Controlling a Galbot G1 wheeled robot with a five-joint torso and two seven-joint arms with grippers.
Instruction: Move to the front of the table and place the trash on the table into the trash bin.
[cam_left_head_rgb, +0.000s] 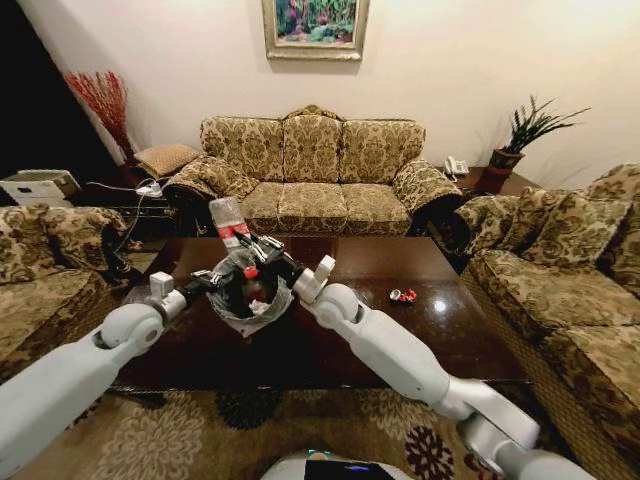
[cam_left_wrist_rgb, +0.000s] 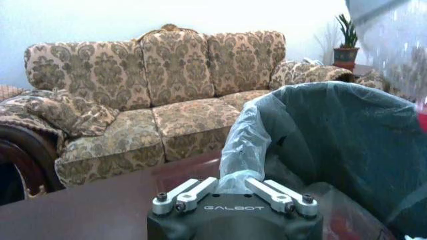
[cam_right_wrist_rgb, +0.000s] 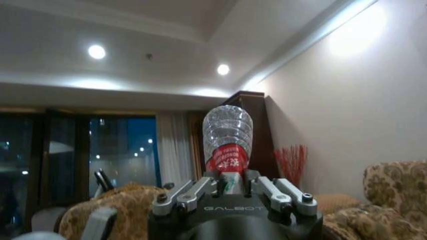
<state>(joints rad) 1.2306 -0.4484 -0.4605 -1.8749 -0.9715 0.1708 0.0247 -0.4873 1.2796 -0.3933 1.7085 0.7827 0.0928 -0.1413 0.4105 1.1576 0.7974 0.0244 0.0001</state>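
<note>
**Bottle poised over the bin mouth**

Right now the right hand (cam_left_head_rgb: 262, 246) is clamped on the bottle (cam_left_head_rgb: 228, 220), its fingers pinched around the neck end just below the red label, as the right wrist view shows, where the clear body (cam_right_wrist_rgb: 227, 130) stands straight out from between the fingers. Seen from the head, the bottle's long axis tilts up and away from this hand, toward the sofa (cam_left_head_rgb: 312, 170), with the cap end lowest and nearest the bin opening.

The trash bin (cam_left_head_rgb: 250, 292) hangs directly below and slightly toward the robot from that hand, held up over the table (cam_left_head_rgb: 440, 330). The left hand (cam_left_head_rgb: 205, 278) has closed its fingers on the bin's edge and the bunched liner (cam_left_wrist_rgb: 243, 150), gripping it from the robot's left side. Some trash already lies inside, red and white bits showing.

So the relation that matters: the bottle sits above the rim's far edge, not yet centred over the mouth, I judge. Letting go there risks a bounce off the rim.

One red-white wrapper (cam_left_head_rgb: 403, 296) lies on the table well off to the right hand's outer side, nearer that arm.
</note>
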